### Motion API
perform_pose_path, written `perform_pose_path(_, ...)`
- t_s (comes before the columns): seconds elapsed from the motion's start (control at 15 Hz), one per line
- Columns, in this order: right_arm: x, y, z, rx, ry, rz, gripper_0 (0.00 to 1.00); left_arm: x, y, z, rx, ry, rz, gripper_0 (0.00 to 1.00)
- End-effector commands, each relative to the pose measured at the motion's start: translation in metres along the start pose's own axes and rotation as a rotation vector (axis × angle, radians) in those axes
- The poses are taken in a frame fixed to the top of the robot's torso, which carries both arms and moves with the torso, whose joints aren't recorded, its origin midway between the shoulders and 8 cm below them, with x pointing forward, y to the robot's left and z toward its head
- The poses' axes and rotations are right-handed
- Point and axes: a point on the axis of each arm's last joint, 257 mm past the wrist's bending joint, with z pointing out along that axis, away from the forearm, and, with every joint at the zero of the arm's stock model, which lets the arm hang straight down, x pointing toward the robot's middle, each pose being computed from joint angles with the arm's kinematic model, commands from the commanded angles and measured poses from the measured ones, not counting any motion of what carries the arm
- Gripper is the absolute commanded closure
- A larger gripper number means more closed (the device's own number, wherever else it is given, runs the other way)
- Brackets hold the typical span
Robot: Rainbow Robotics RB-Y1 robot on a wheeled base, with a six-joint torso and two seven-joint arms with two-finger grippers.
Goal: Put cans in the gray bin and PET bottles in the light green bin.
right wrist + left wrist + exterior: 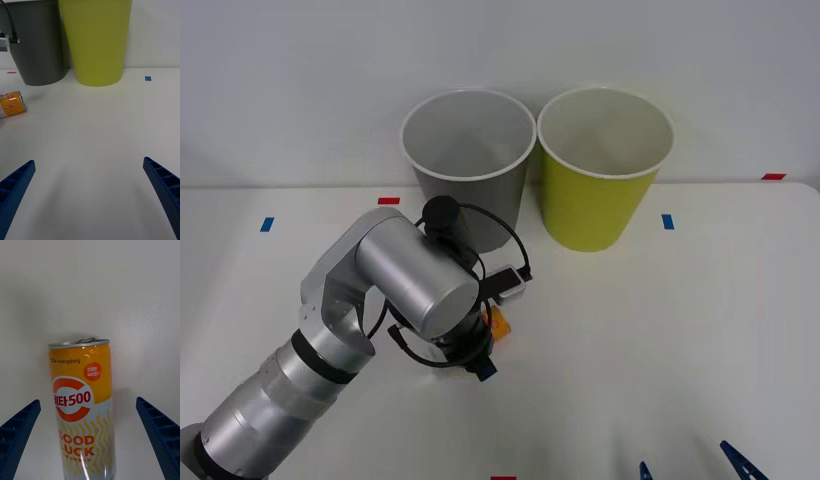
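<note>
left pincer (90, 442) reaching down from 7 o'clock, fingers apart either side of can (82, 408) | can lying on surface (660, 330), near gray bin (470, 165) | right pincer (90, 198) apart, hovering at 5 o'clock | light green bin (600, 170) beside gray

Bright, even light from overhead falls across the white worktop (700, 330), leaving only soft, pale shadows. In the front view the left arm (370, 310) casts a faint shadow beneath itself, and its silver shell carries a broad, mild sheen. The gray bin (470, 165) and light green bin (605, 170) are dimmer inside toward the bottom. In the left wrist view the can (82, 408) is sharp, with a thin glint on its silver rim and a weak shadow beside it. The blue fingers (165, 191) at the corners of the right wrist view look slightly soft and stretched.
</note>
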Motion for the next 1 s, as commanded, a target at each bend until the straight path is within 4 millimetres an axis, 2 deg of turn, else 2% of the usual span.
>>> perform_pose_path(0.07,0.000,0.000,0.000,0.000,0.000,0.000,0.00,-0.006,0.003,0.004,-0.004,0.012,-0.016,0.13)
perform_pose_path(0.33,0.000,0.000,0.000,0.000,0.000,0.000,0.00,-0.014,0.000,0.008,0.001,0.009,-0.038,0.13)
perform_pose_path(1.0,0.000,0.000,0.000,0.000,0.000,0.000,0.00,-0.016,-0.002,0.015,0.003,0.021,-0.063,0.13)
